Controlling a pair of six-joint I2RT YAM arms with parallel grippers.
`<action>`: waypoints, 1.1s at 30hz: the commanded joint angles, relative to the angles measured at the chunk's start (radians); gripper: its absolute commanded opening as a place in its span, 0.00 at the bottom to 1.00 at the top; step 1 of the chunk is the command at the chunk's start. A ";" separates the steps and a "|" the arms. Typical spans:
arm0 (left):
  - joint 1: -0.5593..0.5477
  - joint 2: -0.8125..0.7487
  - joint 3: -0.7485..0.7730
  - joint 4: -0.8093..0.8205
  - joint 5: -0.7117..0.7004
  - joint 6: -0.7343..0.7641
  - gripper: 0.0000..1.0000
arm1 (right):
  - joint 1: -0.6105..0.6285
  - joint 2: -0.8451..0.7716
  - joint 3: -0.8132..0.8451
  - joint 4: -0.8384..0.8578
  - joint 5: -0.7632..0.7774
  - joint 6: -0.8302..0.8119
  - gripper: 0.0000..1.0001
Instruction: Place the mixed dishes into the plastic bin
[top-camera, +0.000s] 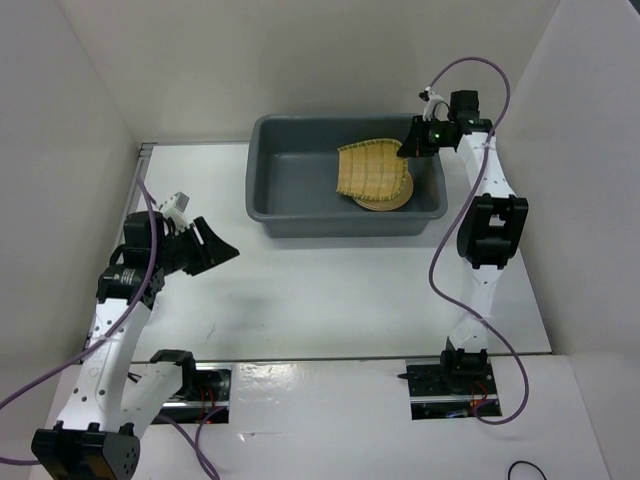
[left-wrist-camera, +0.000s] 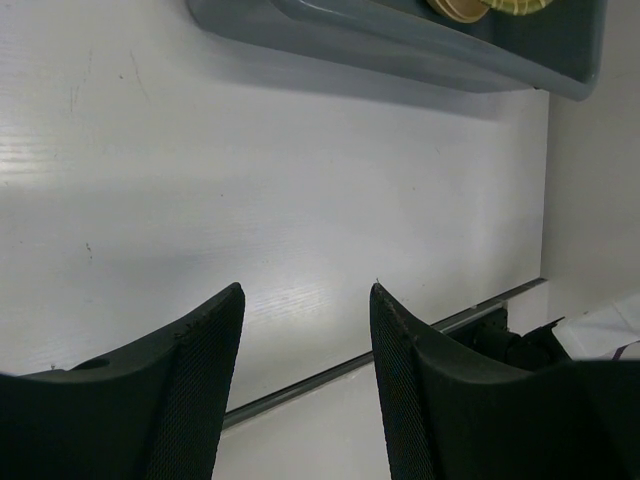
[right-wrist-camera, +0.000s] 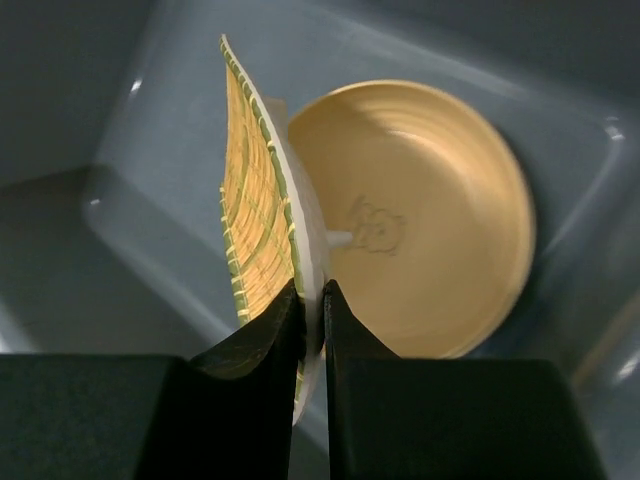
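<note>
Over the right end of the bin (top-camera: 290, 190), the tray (top-camera: 372, 170) is being pinched by its edge in the right tool (right-wrist-camera: 312, 292) — tilted above a plate (right-wrist-camera: 430, 200) lying inside. The left tool (left-wrist-camera: 305, 295) is being held spread over the tabletop (left-wrist-camera: 250, 200), well apart from the bin.

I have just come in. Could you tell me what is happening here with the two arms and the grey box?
The right gripper is shut on the edge of the woven bamboo tray and holds it inside the grey plastic bin, above a tan plate that lies on the bin's floor. Whether the tray touches the plate cannot be told. The left gripper is open and empty over the bare table, away from the bin.
</note>
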 joint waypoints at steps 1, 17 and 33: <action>0.007 -0.026 -0.012 -0.004 0.001 -0.029 0.61 | -0.012 0.010 0.117 0.052 0.024 -0.012 0.00; 0.007 0.032 0.008 -0.034 -0.028 -0.010 0.62 | -0.012 0.176 0.214 0.070 0.138 -0.012 0.00; 0.017 0.051 -0.001 -0.025 -0.048 -0.010 0.64 | -0.053 0.196 0.258 0.101 0.267 0.020 0.58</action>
